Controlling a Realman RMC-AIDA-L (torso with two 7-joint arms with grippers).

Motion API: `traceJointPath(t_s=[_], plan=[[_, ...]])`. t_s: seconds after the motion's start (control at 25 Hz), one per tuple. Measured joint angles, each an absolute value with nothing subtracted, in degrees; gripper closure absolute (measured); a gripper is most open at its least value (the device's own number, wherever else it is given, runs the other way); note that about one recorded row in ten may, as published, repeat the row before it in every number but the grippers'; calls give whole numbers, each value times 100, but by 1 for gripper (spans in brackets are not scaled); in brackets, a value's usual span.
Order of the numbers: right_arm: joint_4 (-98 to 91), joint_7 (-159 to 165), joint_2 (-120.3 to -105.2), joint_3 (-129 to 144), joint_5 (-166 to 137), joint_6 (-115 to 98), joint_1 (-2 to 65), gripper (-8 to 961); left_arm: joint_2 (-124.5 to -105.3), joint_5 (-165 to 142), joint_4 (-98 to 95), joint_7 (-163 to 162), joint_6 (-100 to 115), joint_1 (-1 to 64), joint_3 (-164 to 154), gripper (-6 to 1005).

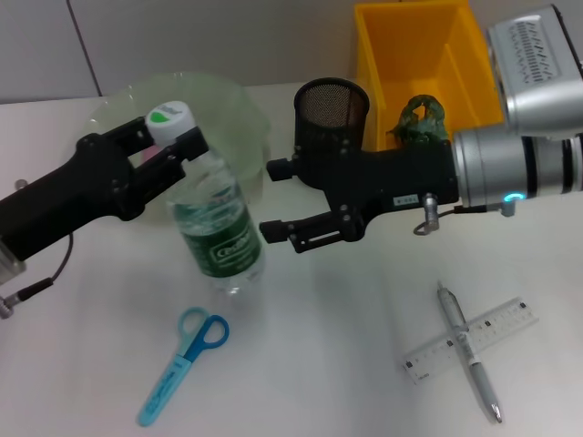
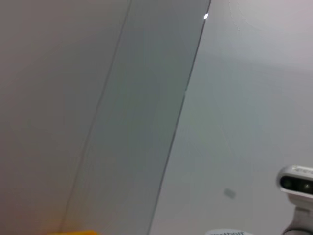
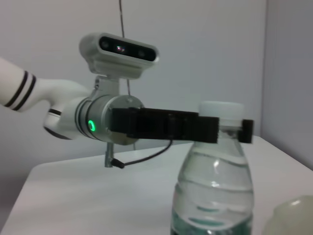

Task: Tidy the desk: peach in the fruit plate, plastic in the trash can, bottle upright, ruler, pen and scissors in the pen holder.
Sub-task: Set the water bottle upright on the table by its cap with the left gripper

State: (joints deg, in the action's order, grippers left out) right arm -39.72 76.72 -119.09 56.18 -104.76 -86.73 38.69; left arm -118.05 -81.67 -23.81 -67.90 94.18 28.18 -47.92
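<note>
The bottle (image 1: 219,232) is held up off the desk (image 1: 346,309), leaning a little. My left gripper (image 1: 173,144) is shut on its neck just under the white cap (image 1: 168,120). The right wrist view shows the bottle (image 3: 212,186) with the left fingers (image 3: 166,125) across its neck. My right gripper (image 1: 266,198) is open beside the bottle and apart from it. The scissors (image 1: 182,364) lie at the front left. The pen (image 1: 481,378) lies across the ruler (image 1: 501,323) at the front right. The pen holder (image 1: 332,109) stands behind my right gripper. The peach is hidden.
The trash can (image 1: 428,55) is at the back right, with crumpled green plastic (image 1: 419,118) at its near end. The fruit plate (image 1: 219,100) sits behind the bottle and the left gripper. The left wrist view shows a wall and the right arm's wrist camera (image 2: 296,181).
</note>
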Motion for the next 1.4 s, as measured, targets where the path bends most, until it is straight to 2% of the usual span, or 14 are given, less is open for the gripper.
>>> traceJointPath(t_s=[0.48, 1.4], plan=[[-3961, 7905, -11901, 5659, -11058, -8403, 3656, 136, -11796, -8155, -2660, -5817, 9059, 2300, -4708, 576], [-3939, 8014, -11909, 5725, -11083, -8262, 3550, 137, -11813, -8125, -2649, -5329, 8033, 2134, -4342, 575]])
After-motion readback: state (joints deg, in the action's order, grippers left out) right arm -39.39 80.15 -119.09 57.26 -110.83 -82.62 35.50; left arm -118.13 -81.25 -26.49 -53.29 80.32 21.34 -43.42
